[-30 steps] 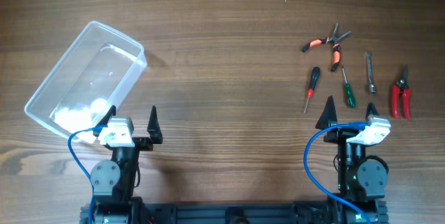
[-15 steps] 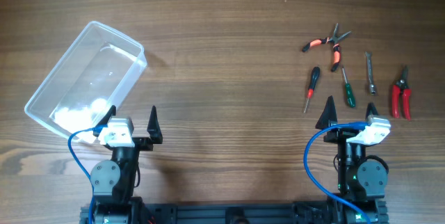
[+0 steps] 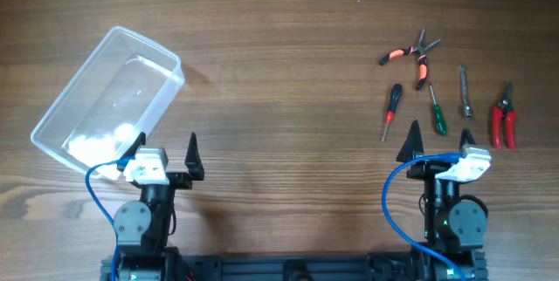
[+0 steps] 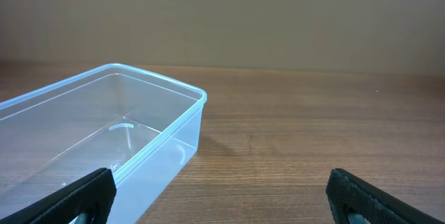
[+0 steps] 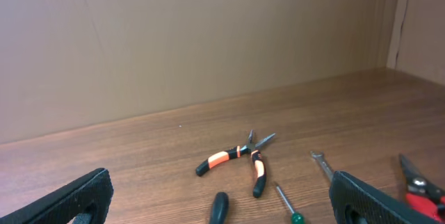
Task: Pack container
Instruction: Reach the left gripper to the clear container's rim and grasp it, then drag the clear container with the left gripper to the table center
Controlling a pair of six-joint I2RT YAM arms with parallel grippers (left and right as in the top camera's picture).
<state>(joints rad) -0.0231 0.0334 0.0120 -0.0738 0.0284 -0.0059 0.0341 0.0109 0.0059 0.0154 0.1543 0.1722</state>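
The clear plastic container [image 3: 109,98] lies at an angle on the left of the table, open side up; it also shows in the left wrist view [image 4: 97,133]. My left gripper [image 3: 166,152] is open and empty at its near right corner. On the right lie orange-handled pliers [image 3: 410,57], a red-and-black screwdriver [image 3: 391,109], a green screwdriver [image 3: 436,113], a small wrench [image 3: 465,91] and red pruners [image 3: 503,118]. My right gripper [image 3: 439,140] is open and empty just in front of these tools. The pliers [image 5: 236,160] show in the right wrist view.
The wooden table [image 3: 279,80] stretches between the container and the tools. A plain wall [image 5: 195,36] stands behind the table. Blue cables loop at both wrists near the front edge.
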